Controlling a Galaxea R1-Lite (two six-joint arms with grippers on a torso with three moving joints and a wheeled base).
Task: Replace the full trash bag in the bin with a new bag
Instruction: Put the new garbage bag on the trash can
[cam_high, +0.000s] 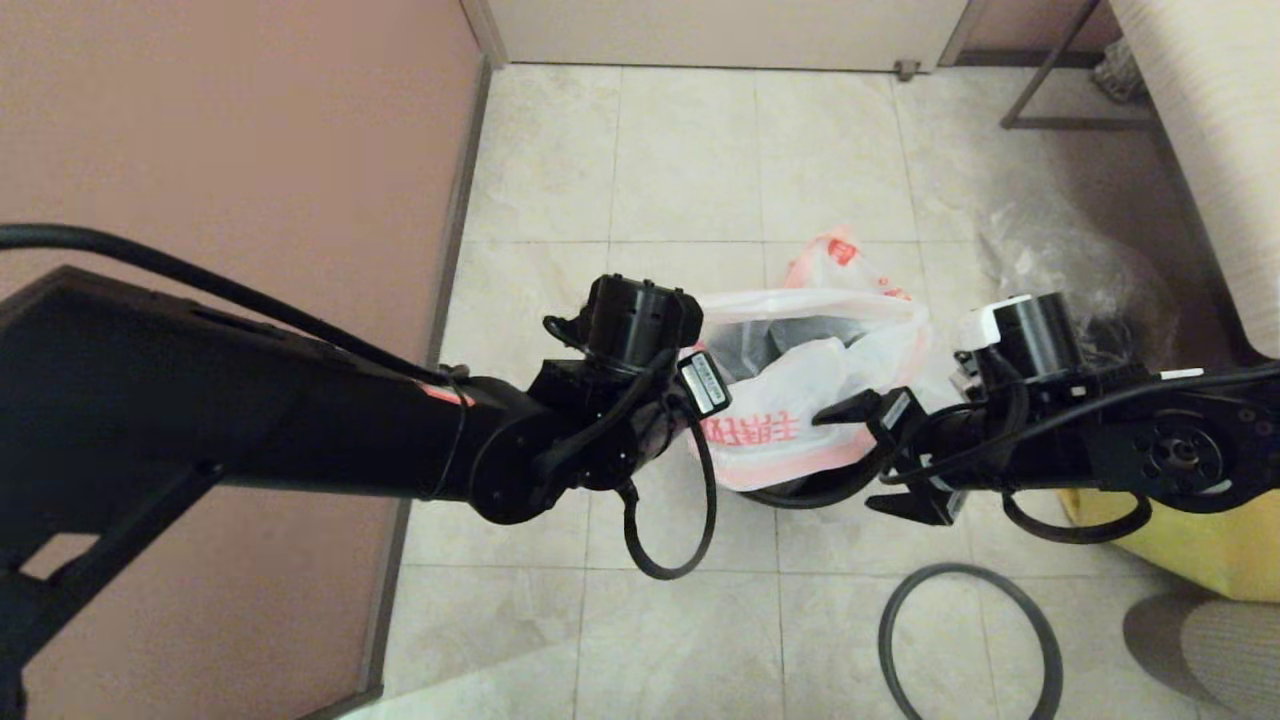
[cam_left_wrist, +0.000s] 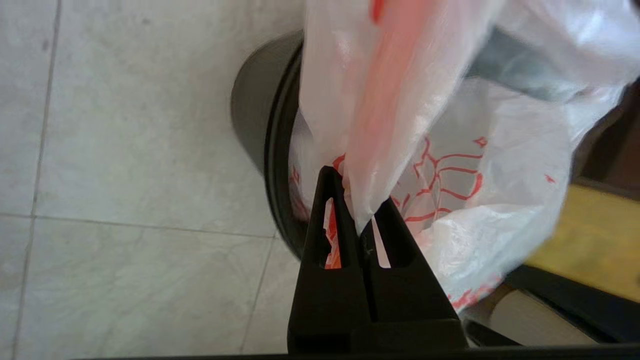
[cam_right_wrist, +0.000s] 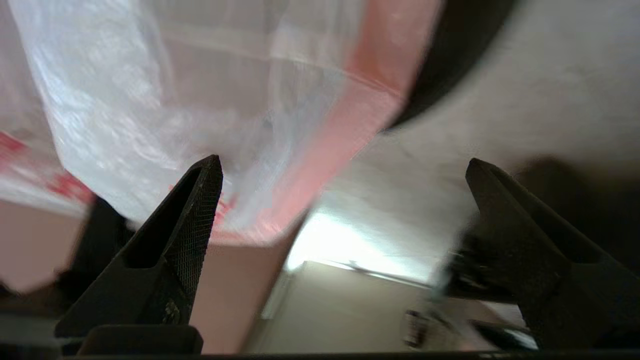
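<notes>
The new bag (cam_high: 800, 400), thin white plastic with a pink border, hangs spread over the bin (cam_high: 800, 492) near the middle of the tiled floor (cam_high: 680, 170). A row of red printed characters runs across its front; they look like Chinese, but I cannot read them. Only a dark arc of the bin shows below the bag in the head view; the left wrist view shows its black wall (cam_left_wrist: 255, 110) beside the plastic.

At the bag's nine o'clock the left gripper (cam_left_wrist: 357, 200) is clenched on a gathered pink-edged fold. At three o'clock the right gripper (cam_high: 880, 455) stands spread wide, one finger (cam_right_wrist: 192, 210) close against the bag's side, gripping nothing.

The dark grey hoop (cam_high: 968, 645) lies loose on the floor at about five o'clock from the bin. Behind the new bag, at twelve o'clock, the full trash bag (cam_high: 838, 252) pokes up with its pink trim and a red mark. A clear bag (cam_high: 1090, 262) sits at two o'clock, a yellow bag (cam_high: 1200, 550) at four.
</notes>
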